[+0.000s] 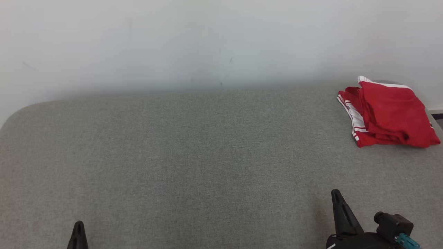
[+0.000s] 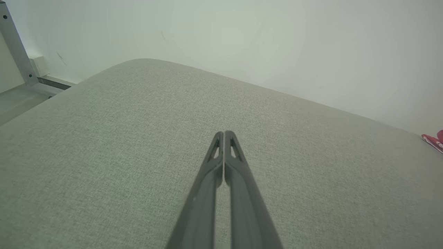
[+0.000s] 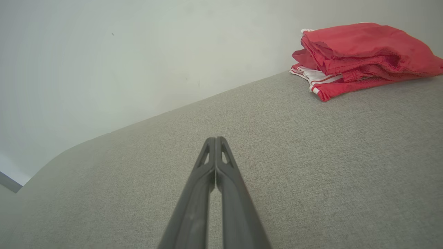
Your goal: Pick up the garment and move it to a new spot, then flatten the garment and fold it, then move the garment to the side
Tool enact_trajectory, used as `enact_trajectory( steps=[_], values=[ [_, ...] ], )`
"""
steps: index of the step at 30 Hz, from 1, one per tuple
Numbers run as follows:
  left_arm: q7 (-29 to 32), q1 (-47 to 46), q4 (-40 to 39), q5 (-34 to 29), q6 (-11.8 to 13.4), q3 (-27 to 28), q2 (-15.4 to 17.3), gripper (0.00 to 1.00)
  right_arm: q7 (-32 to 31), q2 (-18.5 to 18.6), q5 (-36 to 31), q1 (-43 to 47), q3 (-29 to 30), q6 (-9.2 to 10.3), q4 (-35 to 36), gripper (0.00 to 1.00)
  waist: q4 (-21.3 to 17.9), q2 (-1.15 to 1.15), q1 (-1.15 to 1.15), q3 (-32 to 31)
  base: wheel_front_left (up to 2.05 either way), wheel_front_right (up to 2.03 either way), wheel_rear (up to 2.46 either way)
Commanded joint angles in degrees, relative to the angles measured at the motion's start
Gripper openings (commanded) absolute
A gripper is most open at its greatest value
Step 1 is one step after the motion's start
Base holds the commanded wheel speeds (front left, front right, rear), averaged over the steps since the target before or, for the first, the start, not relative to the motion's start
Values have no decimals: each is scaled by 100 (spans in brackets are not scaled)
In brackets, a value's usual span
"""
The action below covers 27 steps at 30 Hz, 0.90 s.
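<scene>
Progress: folded red-and-white cloth garment (image 1: 391,114) is lying aside; nothing seems left.
Pincers: left pincer (image 2: 224,133), right pincer (image 3: 215,139) are pressing together, empty.

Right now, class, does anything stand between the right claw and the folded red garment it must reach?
Nothing visible does. The right claw, shut and empty, hangs over the grey cushion. Bare fabric is all that lies between it and the red garment, which sits folded near the cushion's far right edge.
</scene>
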State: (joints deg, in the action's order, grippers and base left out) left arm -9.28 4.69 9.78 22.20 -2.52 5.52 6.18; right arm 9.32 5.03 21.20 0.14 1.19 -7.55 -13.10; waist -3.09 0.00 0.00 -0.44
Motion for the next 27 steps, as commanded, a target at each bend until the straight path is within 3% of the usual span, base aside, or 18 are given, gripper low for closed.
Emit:
enact_trajectory(
  steps=[1,27],
  values=[
    [60,-168,-62,318,-29,19,9,0,-57,-11,307,-151,39,2,78,0,5,0,0,1,0,0,0],
    [555,-483,87,2531,-188,42,-101,0,-561,-82,2558,-325,203,4,31,0,75,0,0,15,0,0,0]
  ],
)
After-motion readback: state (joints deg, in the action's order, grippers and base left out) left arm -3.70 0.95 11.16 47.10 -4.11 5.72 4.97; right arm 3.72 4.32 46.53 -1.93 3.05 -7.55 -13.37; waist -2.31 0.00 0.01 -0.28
